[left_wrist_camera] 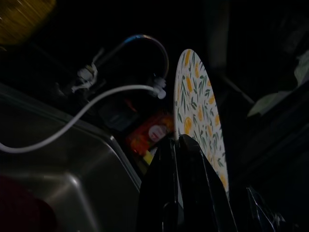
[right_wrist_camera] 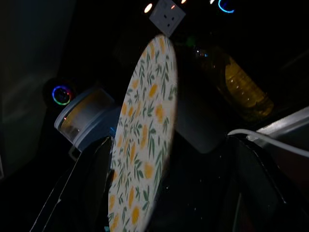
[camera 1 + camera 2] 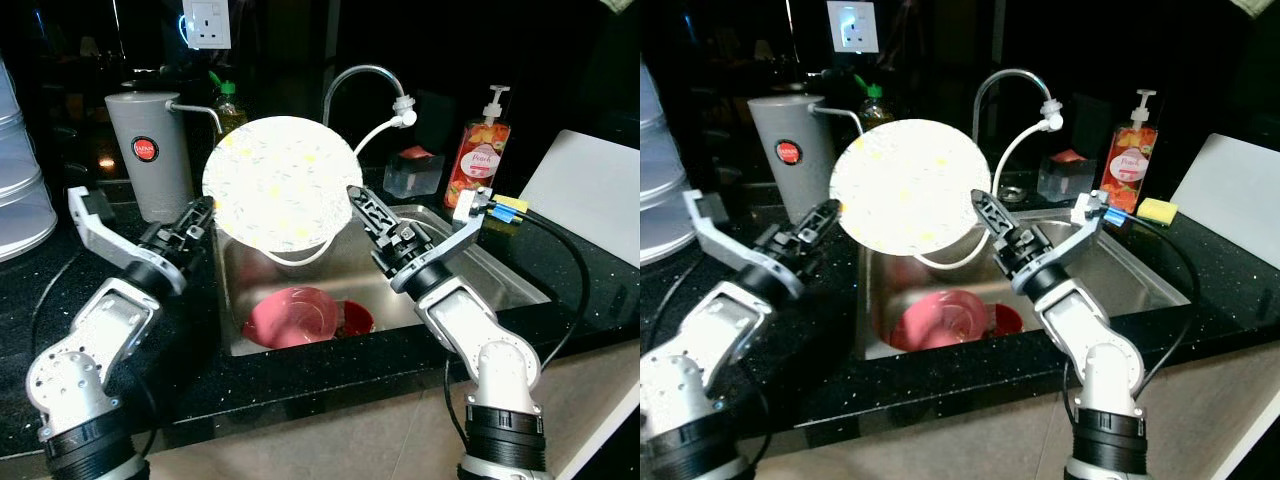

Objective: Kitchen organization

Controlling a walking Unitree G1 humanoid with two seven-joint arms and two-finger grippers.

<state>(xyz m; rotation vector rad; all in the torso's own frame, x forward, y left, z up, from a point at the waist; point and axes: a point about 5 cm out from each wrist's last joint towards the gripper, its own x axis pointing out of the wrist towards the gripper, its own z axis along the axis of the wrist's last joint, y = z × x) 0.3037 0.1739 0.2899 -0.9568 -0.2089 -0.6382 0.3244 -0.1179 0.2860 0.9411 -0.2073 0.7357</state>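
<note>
I hold a floral plate upright above the sink, clear of the pink dishes below. My left gripper has its jaws clenched on one rim; my right gripper, jaws spread, straddles the opposite edge. Both arms reach inward, elbows bent.

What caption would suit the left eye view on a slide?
The left gripper, with the right open around the far edge, holds a floral plate upright over the sink, where pink dishes lie.
</note>
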